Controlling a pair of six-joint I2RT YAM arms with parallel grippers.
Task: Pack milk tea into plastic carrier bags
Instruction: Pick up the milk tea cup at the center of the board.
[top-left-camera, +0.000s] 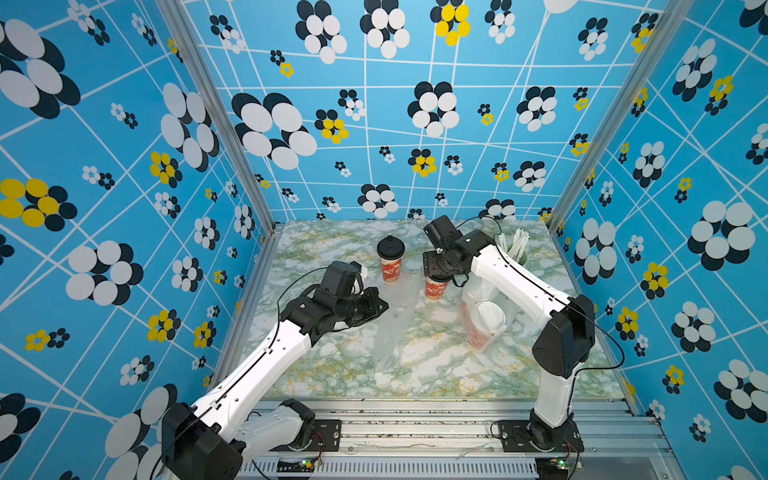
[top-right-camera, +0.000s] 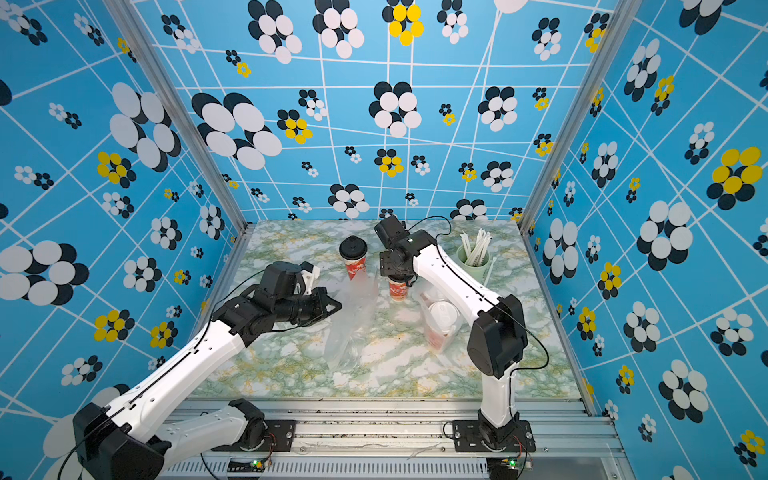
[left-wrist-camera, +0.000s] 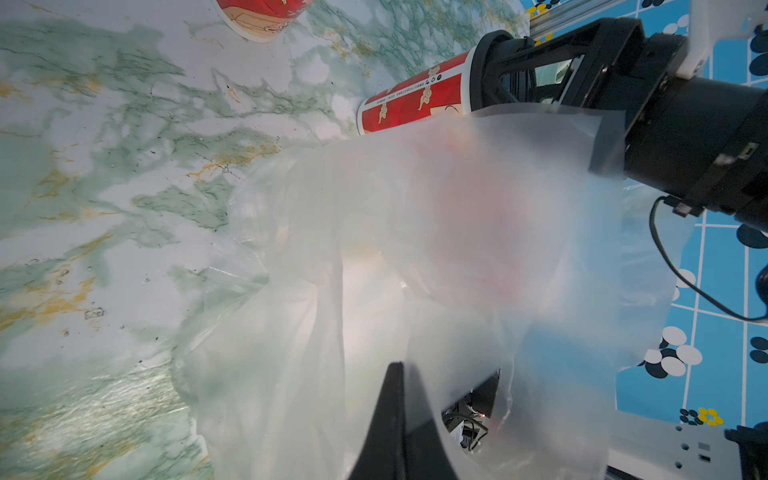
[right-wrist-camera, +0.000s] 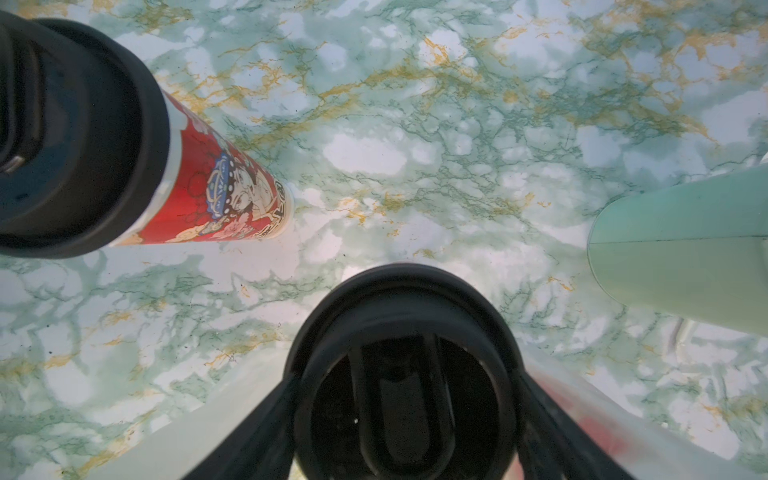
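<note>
left end effector (top-left-camera: 384, 308): pressed together, pinching slack plastic carrier bag (top-left-camera: 395, 332) | right end effector (right-wrist-camera: 405, 374): clamping black-lidded cup (top-left-camera: 435, 289) by lid | second black-lidded cup (top-left-camera: 390, 259): at its 10 o'clock

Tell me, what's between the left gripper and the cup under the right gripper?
The thin plastic bag, which the left gripper pinches, spreads between it and that black-lidded cup. Both top views show it.

Four red cups (top-left-camera: 390, 266), two bags (top-left-camera: 395, 328)
</note>
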